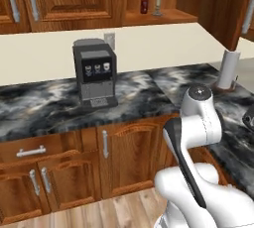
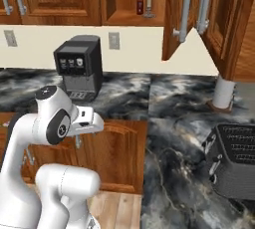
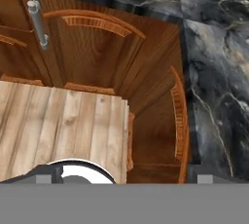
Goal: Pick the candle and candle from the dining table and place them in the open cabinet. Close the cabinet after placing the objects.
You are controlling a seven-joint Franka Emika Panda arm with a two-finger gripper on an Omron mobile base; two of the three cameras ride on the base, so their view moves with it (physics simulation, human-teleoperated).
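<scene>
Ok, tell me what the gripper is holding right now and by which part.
Nothing is held: the gripper is open, looking down at the floor and the lower cabinet fronts.

Coffee machine (image 1: pixel 94 73), toaster (image 2: pixel 233 161) and paper-towel roll (image 1: pixel 229 68) on counter (image 1: pixel 44 105)

thin cream candle (image 1: pixel 158 3) stands upright on the open cabinet (image 1: pixel 158 18) shelf.

White arm (image 2: pixel 50 123) folded low, pincer (image 3: pixel 124 177) wide open, pointing down.
</scene>
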